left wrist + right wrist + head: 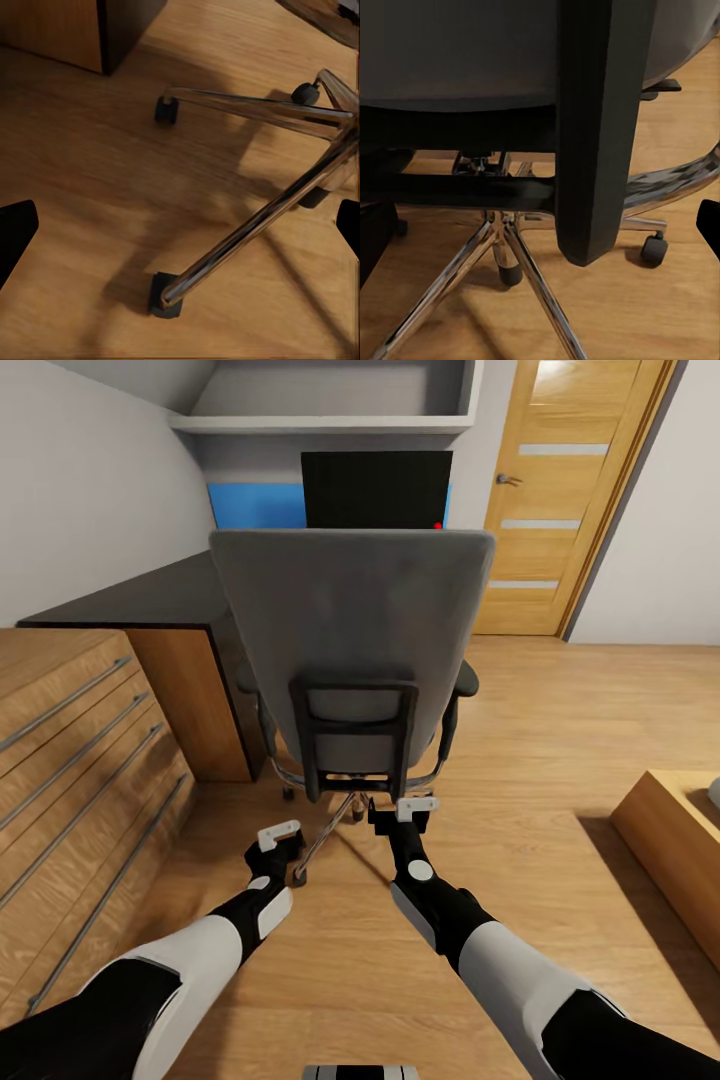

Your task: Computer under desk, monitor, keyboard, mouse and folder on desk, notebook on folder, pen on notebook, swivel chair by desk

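The grey swivel chair [350, 620] stands right in front of me with its backrest toward me, and the backrest hides its seat. Beyond it a black monitor [377, 488] sits on the dark desk [140, 600]. My left gripper [283, 847] is open, low over the floor beside the chair's chrome base [255, 225] and a caster [165, 296]. My right gripper [400, 812] is open too, just behind the black back support [600, 127], level with the underside of the seat. Nothing lies between either pair of fingers.
A wooden chest of drawers [70, 760] flanks me on the left and joins the desk's side panel [190, 700]. A low wooden block [680, 850] stands at the right. A closed door [560, 490] is at the back right, and a shelf [320, 422] hangs above the desk.
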{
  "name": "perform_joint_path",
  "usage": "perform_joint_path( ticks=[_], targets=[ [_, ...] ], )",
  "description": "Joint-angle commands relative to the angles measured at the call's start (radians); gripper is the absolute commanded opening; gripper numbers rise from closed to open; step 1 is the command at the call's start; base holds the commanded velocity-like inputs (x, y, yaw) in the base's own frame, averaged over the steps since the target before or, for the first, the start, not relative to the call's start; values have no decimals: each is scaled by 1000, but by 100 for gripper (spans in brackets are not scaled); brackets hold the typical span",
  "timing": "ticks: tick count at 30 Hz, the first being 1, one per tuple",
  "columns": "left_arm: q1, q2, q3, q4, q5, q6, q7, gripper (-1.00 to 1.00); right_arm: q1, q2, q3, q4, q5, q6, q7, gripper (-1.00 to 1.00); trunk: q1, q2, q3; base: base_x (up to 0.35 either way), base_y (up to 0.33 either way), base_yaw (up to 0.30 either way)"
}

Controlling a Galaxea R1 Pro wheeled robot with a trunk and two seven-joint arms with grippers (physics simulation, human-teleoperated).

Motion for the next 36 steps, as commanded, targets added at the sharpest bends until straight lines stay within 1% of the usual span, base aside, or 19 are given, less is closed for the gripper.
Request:
perform_joint_path(
  ticks=[1,5,9,10,17,23,36],
  targets=[
    [-1,-2,-10,1,6,-3,5,100,-1,-1,9,1,-10,-5,-6,100,0,0,-1,10,0,0],
    [-1,-10,-22,5,-1,-3,4,100,-1,-1,8,1,-11,-5,-6,100,0,0,-1,6,0,0],
    [-1,-30,-38,36,-21,-4,3,100,-1,-1,9,2,-11,-5,-6,100,0,0,-1,1,0,0],
    [-1,-31,-39,40,-23,-4,3,100,-1,-1,9,2,-11,-5,-6,100,0,0,-1,0,0,0],
    [-1,-31,-44,50,-30,-5,-14,100,-1,-1,9,2,-11,-5,-6,100,0,0,-1,0,0,0],
    [-1,-31,-44,52,-31,-7,-60,100,-1,-2,8,2,-11,-5,-6,100,0,0,-1,0,0,-31],
    [-1,-31,-43,52,-31,-10,-66,100,-1,-4,8,2,-11,-5,-6,100,0,0,-1,0,0,-210]
  ],
)
